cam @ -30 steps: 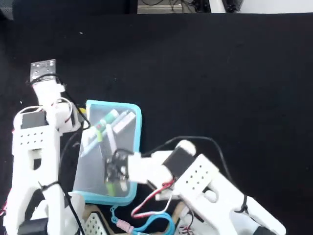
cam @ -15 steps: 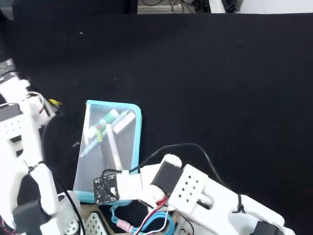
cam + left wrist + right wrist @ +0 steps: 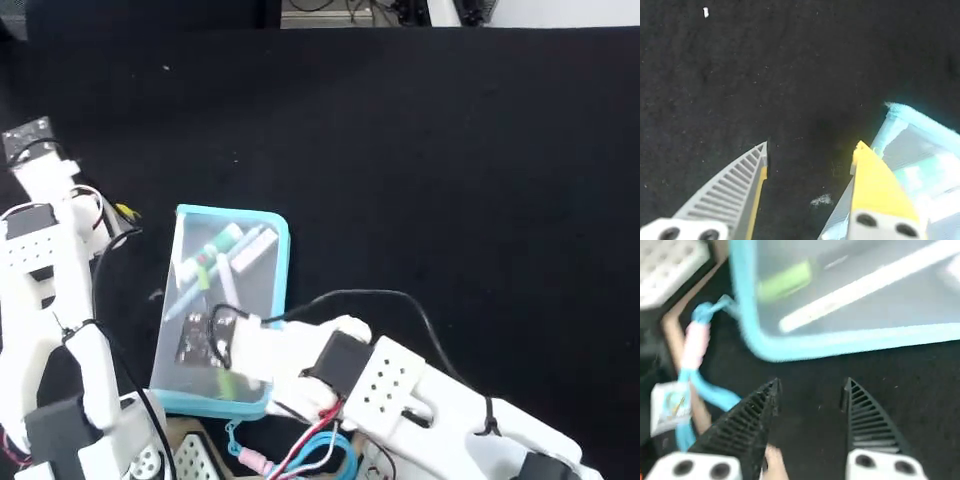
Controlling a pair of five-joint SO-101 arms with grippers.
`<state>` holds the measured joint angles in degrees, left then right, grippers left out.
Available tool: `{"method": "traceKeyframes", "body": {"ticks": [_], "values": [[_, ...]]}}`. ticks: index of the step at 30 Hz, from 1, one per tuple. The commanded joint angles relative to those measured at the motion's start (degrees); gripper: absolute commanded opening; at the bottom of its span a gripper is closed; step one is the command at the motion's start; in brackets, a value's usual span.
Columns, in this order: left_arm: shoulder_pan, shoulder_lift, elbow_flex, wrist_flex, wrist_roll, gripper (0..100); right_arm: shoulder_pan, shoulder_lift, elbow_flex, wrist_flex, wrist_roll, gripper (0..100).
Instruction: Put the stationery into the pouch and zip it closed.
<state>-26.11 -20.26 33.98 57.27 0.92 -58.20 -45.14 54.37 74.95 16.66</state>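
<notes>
The left end effector [image 3: 812, 147] is released, its grey and yellow fingers spread wide with bare black surface [image 3: 450, 150] between them. The pouch [image 3: 900, 112] lies just beside the yellow finger [image 3: 875, 190], one turquoise corner closest to it; they look slightly apart rather than touching. In the high view this end effector [image 3: 120, 215] sits just off the pouch's far corner on that arm's side.

The right end effector [image 3: 810, 385] is released too, its two black fingers apart and holding nothing. Black surface shows between its fingertips, and the pouch's turquoise edge [image 3: 840, 342] runs just ahead of them. Through the clear wall beyond that edge lie a green marker [image 3: 785, 280] and a white pen [image 3: 865, 287], both inside the pouch. To one side of the black fingers, a blue strap [image 3: 710, 390] with a pink piece [image 3: 692, 345] trails off the pouch's rounded corner. Whether the zip is shut cannot be told.
</notes>
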Motion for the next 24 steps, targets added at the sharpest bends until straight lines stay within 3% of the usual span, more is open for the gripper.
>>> {"method": "traceKeyframes", "body": {"ticks": [1, 8, 16, 24], "values": [[0.22, -0.26, -1.89, -0.44, -1.76, 27, 1.58, 0.22, 2.33, -9.58, -5.19, 19.4], [-7.6, -0.7, -4.35, -0.44, 1.49, 27, -12.92, 0.22, 6.2, -18.02, -10.11, 19.7], [-19.38, -0.35, -7.69, -0.62, 14.07, 27, -14.15, 0.22, 12.62, -31.38, -12.22, 19.8], [-23.96, -0.79, -8.31, -0.53, 21.19, 27, -18.9, 0.22, 14.81, -31.74, -13.71, 29.4]]}}
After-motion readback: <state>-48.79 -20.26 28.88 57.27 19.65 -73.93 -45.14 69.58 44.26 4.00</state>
